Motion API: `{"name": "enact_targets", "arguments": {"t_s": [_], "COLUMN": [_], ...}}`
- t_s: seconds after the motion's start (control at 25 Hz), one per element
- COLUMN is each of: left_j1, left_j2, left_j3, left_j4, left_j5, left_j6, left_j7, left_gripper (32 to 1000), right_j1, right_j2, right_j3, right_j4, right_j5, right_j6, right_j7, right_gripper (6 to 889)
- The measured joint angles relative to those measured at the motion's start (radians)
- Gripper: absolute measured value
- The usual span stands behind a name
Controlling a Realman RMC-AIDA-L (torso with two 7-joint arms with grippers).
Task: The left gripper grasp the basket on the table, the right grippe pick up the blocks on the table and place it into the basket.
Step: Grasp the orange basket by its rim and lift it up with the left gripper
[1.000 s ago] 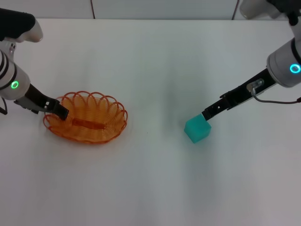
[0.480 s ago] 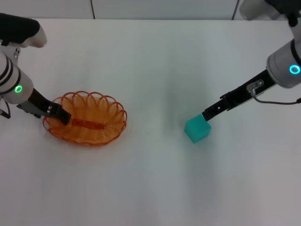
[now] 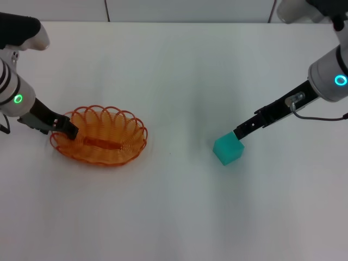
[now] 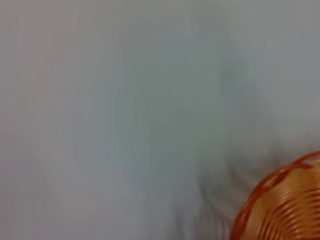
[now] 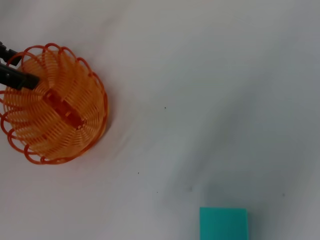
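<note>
Left gripper (image 3: 66, 129) fingers are open at basket (image 3: 100, 136) rim.

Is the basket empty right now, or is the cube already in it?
Empty. The basket shows only its own wire; the cube sits on the table at the right gripper.

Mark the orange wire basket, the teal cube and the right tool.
orange wire basket (image 3: 128, 148): head view, near rim wires.
teal cube (image 3: 227, 150): head view, top face.
right tool (image 3: 239, 132): head view, black tip at the cube's far edge.
</note>
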Motion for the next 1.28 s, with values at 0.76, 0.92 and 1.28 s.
{"name": "enact_targets", "arguments": {"t_s": [0.76, 0.92, 1.28], "left_j1": [0.0, 0.0, 0.0], "left_j2": [0.0053, 0.0054, 0.0053], "left_j3": [-0.016, -0.016, -0.016], "left_j4": [0.001, 0.002, 0.003], "left_j5": [-0.002, -0.002, -0.003], "left_j6": [-0.001, -0.001, -0.002], "left_j7": [0.015, 0.016, 0.018], "left_gripper": [271, 228, 200], "right_j1": [0.0, 0.0, 0.0], "right_j2": [0.0, 0.0, 0.0], "right_j3": [0.002, 0.002, 0.002], "right_j4": [0.001, 0.001, 0.001], "right_j5": [0.022, 0.023, 0.023], "right_j6": [0.0, 0.0, 0.0], "right_j7": [-0.006, -0.006, -0.006], "right_gripper": [863, 863, 863]}}
